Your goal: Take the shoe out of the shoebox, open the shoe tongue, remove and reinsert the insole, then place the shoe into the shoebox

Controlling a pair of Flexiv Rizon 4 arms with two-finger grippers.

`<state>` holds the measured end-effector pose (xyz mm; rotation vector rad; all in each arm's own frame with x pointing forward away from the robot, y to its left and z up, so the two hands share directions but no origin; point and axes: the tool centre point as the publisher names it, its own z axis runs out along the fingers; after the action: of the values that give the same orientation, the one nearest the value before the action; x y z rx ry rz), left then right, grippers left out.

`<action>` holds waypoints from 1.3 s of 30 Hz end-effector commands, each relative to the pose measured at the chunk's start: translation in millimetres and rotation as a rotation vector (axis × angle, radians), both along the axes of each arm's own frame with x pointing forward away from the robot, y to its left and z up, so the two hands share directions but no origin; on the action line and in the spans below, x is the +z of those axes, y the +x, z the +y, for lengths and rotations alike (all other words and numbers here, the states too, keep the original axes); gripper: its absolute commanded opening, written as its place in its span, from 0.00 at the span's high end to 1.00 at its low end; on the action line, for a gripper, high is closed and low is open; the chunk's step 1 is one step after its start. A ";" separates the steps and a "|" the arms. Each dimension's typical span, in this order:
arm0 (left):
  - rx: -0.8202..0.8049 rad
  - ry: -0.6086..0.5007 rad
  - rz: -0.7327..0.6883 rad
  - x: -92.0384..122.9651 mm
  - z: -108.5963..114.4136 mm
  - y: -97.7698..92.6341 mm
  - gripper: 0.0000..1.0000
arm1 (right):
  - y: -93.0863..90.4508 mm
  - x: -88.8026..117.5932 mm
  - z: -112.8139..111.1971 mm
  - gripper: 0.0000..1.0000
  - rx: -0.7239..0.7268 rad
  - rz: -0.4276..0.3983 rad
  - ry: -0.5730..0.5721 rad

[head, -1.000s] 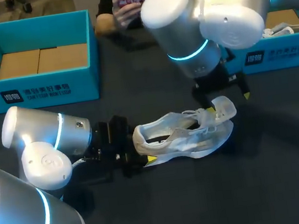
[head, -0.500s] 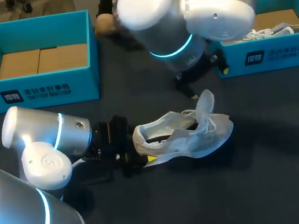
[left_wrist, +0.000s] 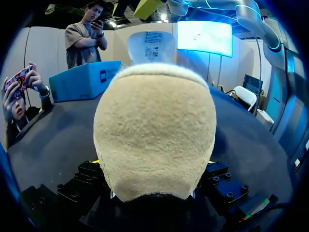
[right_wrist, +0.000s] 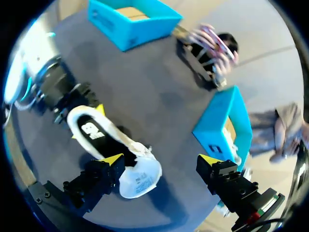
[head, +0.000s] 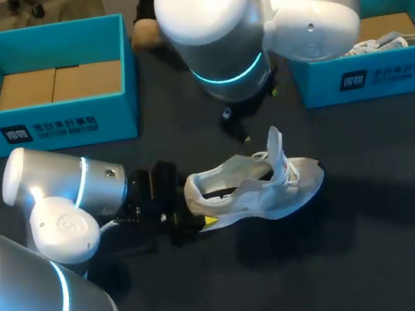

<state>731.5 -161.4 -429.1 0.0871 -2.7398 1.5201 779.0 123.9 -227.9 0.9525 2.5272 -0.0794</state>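
Gripping a white shoe [head: 255, 189] by its heel, with the left gripper [left_wrist: 152, 166] closed from two sides and its yellow-tipped fingers [right_wrist: 100, 110] pressed against the heel's flanks. Holds the shoe down on the dark table [head: 211, 294], near the middle, opening turned upward and toe pointing toward the right side. Angled in low from the near left corner along the left arm [head: 67, 198], close to the tabletop. Fills the left wrist view with the pale, fuzzy back of the heel [left_wrist: 154, 130], wedged between that gripper's black finger blocks. Shows the tongue [head: 274, 148] standing nearly upright above the white laces [head: 290, 168], with a dark insole [right_wrist: 89, 129] lying inside the opening. Hangs the right gripper [right_wrist: 160, 159] above the shoe's front half, spread wide and holding nothing, well clear of the tongue. Angled in from the right side along the bulky silver right arm [head: 250, 18], crossing past the middle over the table's far half. Flanked at the far left by a blue shoebox [head: 61, 128], well apart from the shoe, with brown cardboard [head: 58, 83] on its floor. Matched at the far right by a second blue box [head: 370, 77], with another white shoe [head: 400, 39] resting inside.
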 end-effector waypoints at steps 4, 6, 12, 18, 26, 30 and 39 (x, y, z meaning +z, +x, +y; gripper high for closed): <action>0.001 0.003 0.000 -11.3 1.5 1.7 1.00 | -7.4 -1.1 6.6 0.00 0.312 0.027 0.099; 0.001 0.003 0.000 -11.3 1.5 1.7 1.00 | -8.8 -4.8 11.2 0.00 0.336 0.059 0.090; 0.001 0.003 0.000 -11.3 1.5 1.7 1.00 | -10.8 -17.0 21.7 0.86 0.386 0.124 0.083; 0.001 0.003 0.000 -11.3 1.5 1.7 1.00 | -13.5 -35.6 33.1 1.00 0.471 0.146 0.105; 0.001 0.003 0.000 -11.3 1.5 1.7 1.00 | -17.5 -51.2 38.1 1.00 0.522 0.173 0.107; 0.001 0.003 0.000 -11.3 1.5 1.7 1.00 | -17.5 -51.2 38.1 1.00 0.522 0.173 0.107; 0.001 0.003 0.000 -11.3 1.5 1.7 1.00 | -17.5 -51.2 38.1 1.00 0.522 0.173 0.107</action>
<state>731.5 -161.3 -429.1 0.0870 -2.7398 1.5201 761.5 161.7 -277.7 0.3039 2.8805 0.1372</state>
